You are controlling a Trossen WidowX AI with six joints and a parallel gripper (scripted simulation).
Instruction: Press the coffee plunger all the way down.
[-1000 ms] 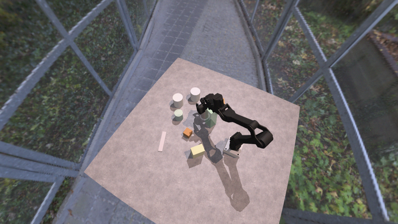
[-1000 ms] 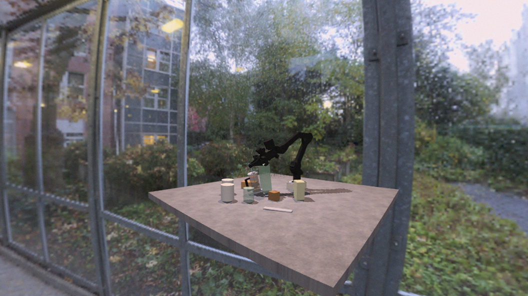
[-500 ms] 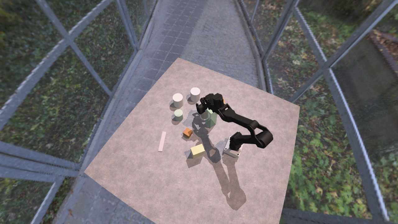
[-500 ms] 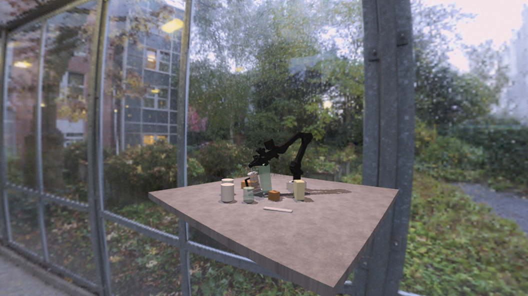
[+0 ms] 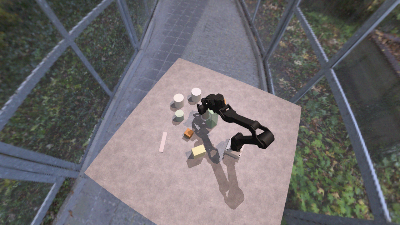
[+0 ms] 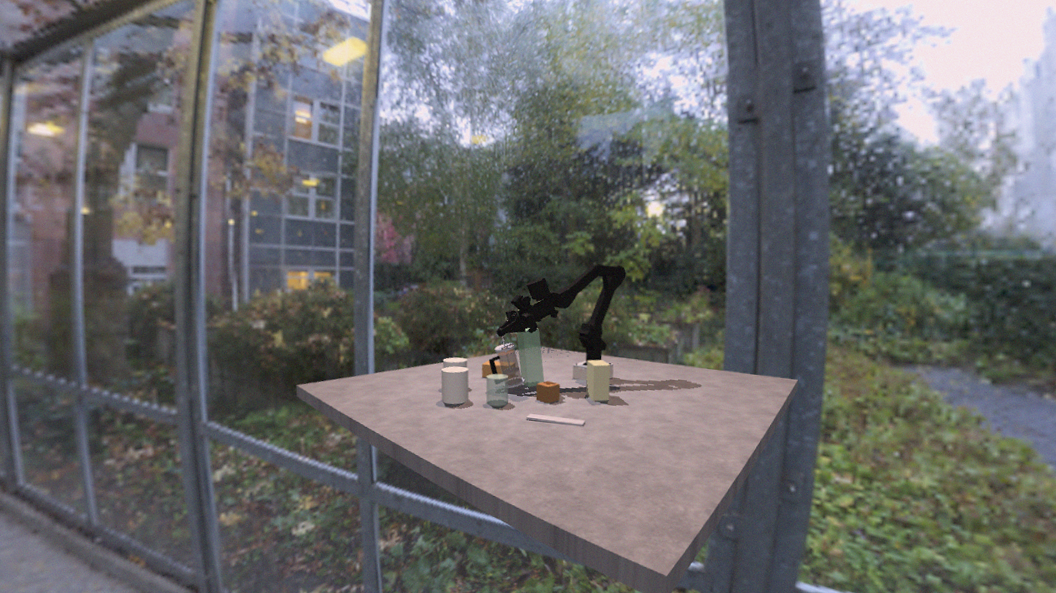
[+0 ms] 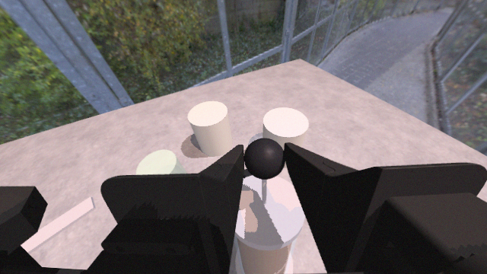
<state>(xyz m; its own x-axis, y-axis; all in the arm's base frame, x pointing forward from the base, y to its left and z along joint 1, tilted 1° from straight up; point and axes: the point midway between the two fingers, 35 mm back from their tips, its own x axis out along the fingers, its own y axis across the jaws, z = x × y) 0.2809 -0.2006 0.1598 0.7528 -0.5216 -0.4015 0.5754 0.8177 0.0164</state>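
Note:
The coffee press (image 5: 206, 117) (image 6: 506, 367) (image 7: 264, 260) stands upright on the table, with a pale lid (image 7: 287, 218) and a black side handle (image 6: 492, 364). Its plunger knob (image 7: 264, 159) is a black ball on a thin metal rod (image 7: 264, 190). A length of rod shows between the knob and the lid in the wrist view. My gripper (image 5: 200, 109) (image 6: 503, 329) (image 7: 263, 149) is shut on the knob, one fingertip on each side, above the press. The fingers hide the knob in the top and exterior views.
A tall green block (image 5: 213, 120) (image 6: 532, 357) stands close beside the press. Two white cylinders (image 5: 178, 101) (image 5: 196, 95) and a pale green cylinder (image 5: 179, 115) stand nearby. An orange block (image 5: 188, 133), a yellow block (image 5: 198, 152) and a pink strip (image 5: 162, 142) are farther off.

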